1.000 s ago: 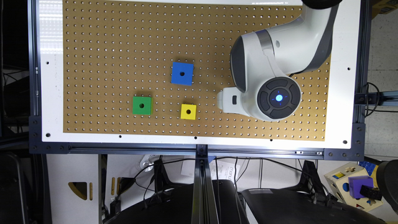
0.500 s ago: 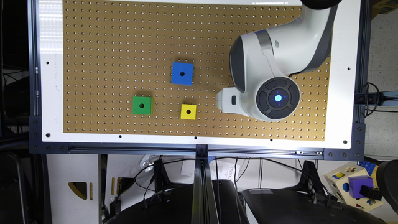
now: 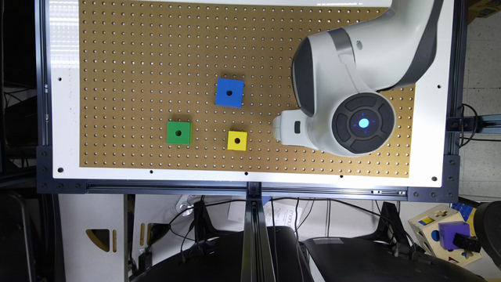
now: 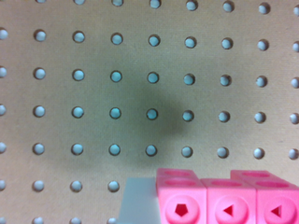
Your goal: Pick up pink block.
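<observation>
Arm (image 3: pixel 352 78) bent over pegboard bench (image 3: pixel 137 58) toward exterior view's right, wrist facing down. Wrist view: pink block (image 4: pixel 224 198) held above pegboard, close below camera, beside a pale slab (image 4: pixel 135 200). Claw state: closed on pink block

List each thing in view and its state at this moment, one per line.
pink block: held in the gripper above the pegboard, close under the wrist camera.
blue cube: resting on the pegboard, untouched.
green cube: resting flat, untouched.
yellow cube: resting flat, untouched.
arm: over the board at the exterior view's right, blue light lit.
</observation>
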Controlling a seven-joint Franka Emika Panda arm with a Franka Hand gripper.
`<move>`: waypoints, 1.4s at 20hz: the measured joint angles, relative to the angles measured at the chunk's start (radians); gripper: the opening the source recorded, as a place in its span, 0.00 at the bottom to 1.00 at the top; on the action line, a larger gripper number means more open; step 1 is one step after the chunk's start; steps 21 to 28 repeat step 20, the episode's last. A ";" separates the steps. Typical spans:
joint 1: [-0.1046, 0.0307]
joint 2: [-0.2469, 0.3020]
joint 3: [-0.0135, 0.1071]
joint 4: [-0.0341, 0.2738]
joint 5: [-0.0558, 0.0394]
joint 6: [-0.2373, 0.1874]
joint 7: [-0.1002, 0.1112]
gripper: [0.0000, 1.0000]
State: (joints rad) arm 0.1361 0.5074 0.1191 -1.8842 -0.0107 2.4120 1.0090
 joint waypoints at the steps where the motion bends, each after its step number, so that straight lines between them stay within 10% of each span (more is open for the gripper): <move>1: 0.000 -0.017 0.000 0.000 0.0000 -0.016 0.001 0.00; 7: 0.000 -0.105 0.002 -0.001 0.0000 -0.104 0.007 0.00; 28: 0.000 -0.107 0.002 -0.001 0.0000 -0.105 0.008 0.00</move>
